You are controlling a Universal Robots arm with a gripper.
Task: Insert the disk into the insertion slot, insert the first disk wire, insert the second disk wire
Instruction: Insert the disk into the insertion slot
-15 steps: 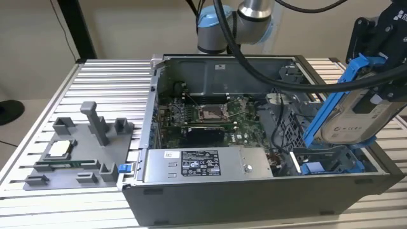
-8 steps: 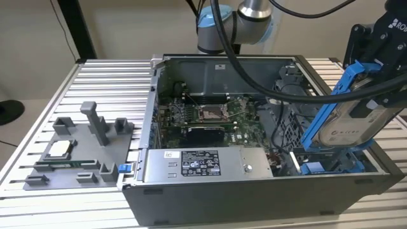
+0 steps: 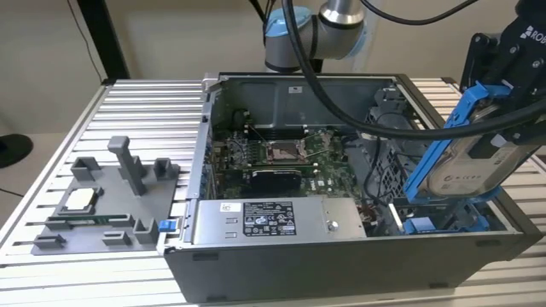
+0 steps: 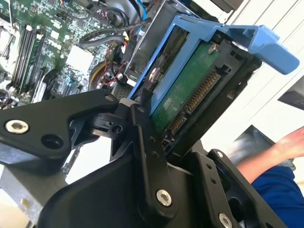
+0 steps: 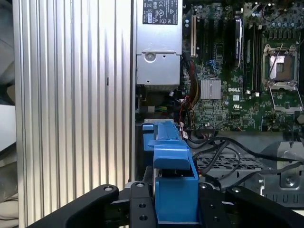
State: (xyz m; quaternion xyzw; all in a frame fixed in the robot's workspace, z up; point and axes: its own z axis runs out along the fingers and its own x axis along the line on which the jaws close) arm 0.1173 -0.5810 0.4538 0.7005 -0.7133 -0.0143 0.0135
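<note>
My claw is clamped tight on the disk, gripping its blue frame from both sides in both wrist views. In the exterior view the disk hangs steeply tilted at the frame's right. Its lower end is down by the insertion slot in the lower right corner of the computer case. I cannot tell whether they touch.
</note>
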